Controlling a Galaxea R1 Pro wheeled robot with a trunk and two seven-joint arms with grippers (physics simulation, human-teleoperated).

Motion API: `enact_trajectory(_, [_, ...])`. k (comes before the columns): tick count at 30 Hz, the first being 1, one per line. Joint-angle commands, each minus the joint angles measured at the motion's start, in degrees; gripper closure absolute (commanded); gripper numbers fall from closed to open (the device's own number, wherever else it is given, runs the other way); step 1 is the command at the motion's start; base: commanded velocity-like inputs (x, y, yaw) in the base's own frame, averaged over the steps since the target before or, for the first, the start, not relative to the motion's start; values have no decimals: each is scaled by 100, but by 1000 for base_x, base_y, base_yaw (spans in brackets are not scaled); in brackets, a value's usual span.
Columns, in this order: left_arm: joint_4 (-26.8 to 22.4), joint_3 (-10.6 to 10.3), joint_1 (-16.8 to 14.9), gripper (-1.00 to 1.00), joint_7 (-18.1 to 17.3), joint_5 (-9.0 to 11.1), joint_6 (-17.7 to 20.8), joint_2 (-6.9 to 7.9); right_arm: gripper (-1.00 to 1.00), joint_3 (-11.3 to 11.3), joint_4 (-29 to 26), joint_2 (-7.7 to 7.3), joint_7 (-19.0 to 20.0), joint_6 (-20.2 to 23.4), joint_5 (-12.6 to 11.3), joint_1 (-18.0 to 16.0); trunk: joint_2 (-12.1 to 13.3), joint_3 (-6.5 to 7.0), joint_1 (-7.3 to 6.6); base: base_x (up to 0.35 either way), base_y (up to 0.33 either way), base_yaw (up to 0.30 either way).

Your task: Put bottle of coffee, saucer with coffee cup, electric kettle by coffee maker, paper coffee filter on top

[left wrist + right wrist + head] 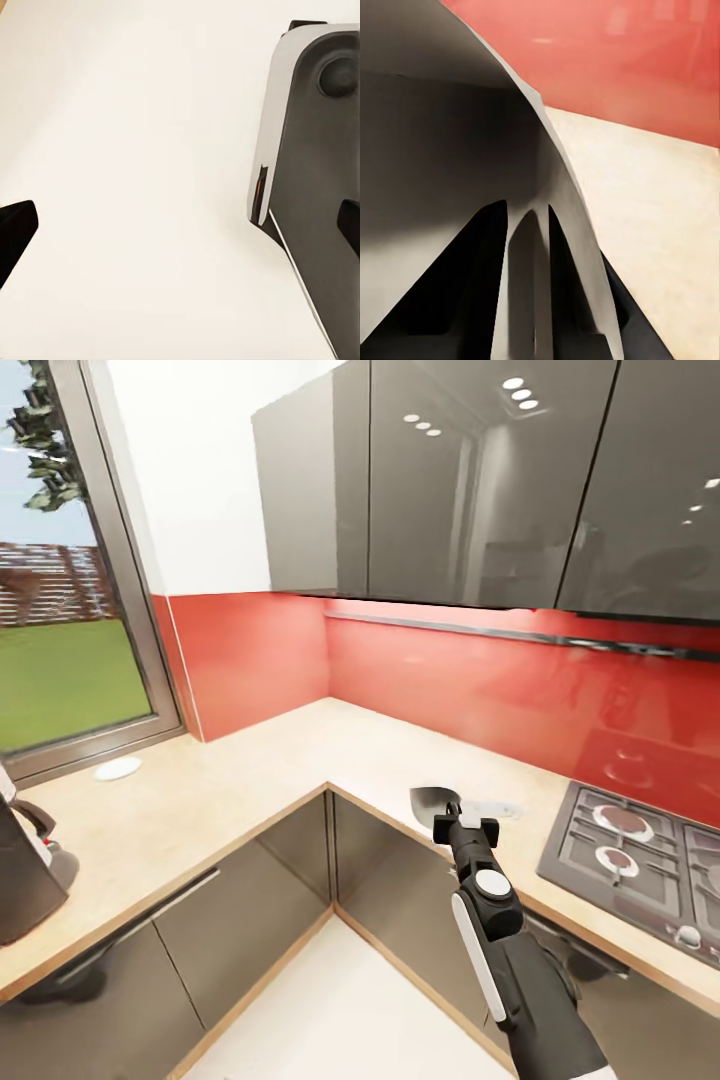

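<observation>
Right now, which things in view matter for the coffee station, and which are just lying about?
For the job: white paper cone filter, pinched in the right gripper; small flat white saucer by the window; dark grey coffee maker; beige wood-look countertop.
Just there: black gas hob; glossy grey wall cabinets.

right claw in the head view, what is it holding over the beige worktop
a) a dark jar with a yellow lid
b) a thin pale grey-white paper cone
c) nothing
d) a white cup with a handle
b: the right claw is shut on a thin pale grey-white paper cone, whose curved sheet shows between its fingers in the right wrist view, above the light beige wood-look worktop.
</observation>
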Motion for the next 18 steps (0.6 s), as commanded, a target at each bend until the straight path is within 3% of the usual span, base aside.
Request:
enact_trajectory(1, [17,40,-9,-100,7,-4,-31,0,100,7,-8,-1,-26,43,12,-5,-13,-13,4,0,0,277])
enact_trajectory(18, [12,40,-9,-100,7,-4,-31,-17,100,7,-8,-1,-23,43,12,-5,-13,-13,4,0,0,277])
